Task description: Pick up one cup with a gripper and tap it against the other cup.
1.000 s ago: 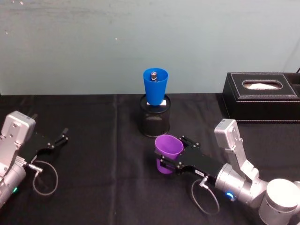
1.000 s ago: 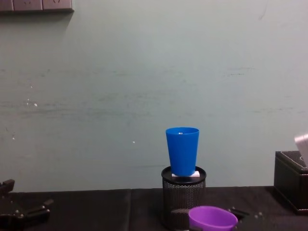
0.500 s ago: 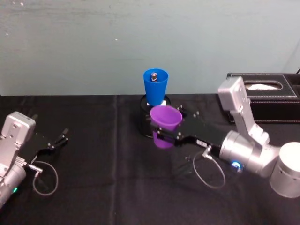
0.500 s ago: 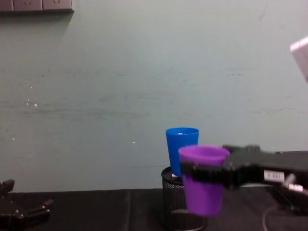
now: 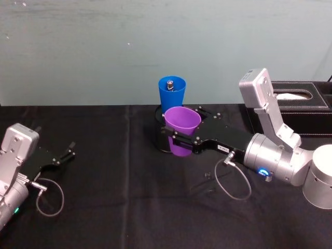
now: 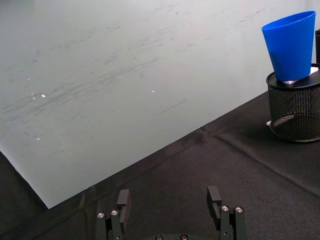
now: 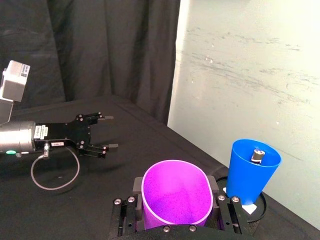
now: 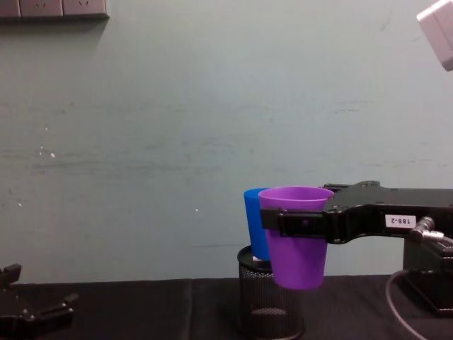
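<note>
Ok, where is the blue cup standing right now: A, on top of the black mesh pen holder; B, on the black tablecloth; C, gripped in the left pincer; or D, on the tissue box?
A: the blue cup stands on top of the black mesh pen holder, and the right pincer holds the purple cup close by.

The head view looks down on the black-clothed desk (image 5: pixel 104 171), facing the pale green wall (image 5: pixel 78 52). The chest view sits low, near desk level, facing that wall. Both share the tapered bright blue plastic tumbler (image 5: pixel 170 99) on the black wire-mesh pen holder (image 8: pixel 265 312). The left wrist view sees these from afar; the right wrist view, close, over the purple plastic tumbler (image 7: pixel 175 192).
</note>
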